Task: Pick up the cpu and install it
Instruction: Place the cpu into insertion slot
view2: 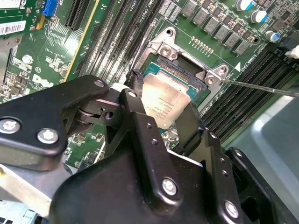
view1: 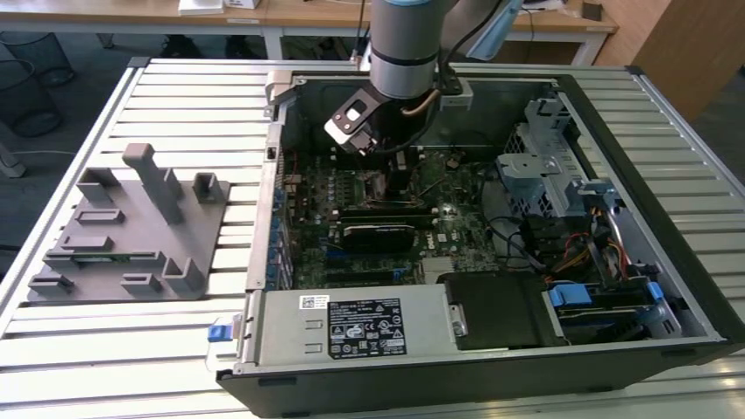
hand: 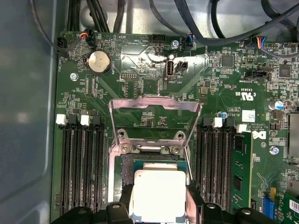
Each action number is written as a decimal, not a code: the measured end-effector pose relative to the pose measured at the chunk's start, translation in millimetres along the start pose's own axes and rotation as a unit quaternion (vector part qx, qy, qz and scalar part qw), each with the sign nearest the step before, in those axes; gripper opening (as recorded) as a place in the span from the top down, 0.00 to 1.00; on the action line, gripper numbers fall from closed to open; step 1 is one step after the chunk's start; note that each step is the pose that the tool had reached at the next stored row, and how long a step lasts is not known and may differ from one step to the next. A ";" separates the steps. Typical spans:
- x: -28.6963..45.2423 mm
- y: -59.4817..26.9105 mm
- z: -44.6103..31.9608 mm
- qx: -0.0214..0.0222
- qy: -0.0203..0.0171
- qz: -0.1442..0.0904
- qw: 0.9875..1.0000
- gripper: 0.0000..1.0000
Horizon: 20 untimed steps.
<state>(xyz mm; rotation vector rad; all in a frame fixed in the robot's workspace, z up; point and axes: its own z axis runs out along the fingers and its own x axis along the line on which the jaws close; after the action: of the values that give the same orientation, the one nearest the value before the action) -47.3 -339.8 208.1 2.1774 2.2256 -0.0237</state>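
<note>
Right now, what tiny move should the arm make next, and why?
Probably ease the cpu straight down: the gripper holds it over the open socket, whose hinged plate is up; whether it is seated I cannot tell.

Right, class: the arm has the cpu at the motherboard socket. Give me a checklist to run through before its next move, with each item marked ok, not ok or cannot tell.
1. Load plate swung up, off the socket: ok.
2. Retention lever swung out to the side: ok.
3. The gripper closed on two opposite edges of the cpu: ok.
4. The cpu's edges parallel to the socket frame in the first wrist view: ok.
5. The cpu fully down in the socket: cannot tell.
</note>
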 end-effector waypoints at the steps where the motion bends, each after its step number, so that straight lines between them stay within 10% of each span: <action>1: 0.1 0.1 1.2 0.000 0.000 0.000 1.000 0.47; 20: 3.7 0.3 4.8 0.000 0.000 0.000 1.000 0.47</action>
<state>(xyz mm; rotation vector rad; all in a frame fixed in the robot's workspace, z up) -47.1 -336.2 203.2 2.1774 2.2258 -0.0239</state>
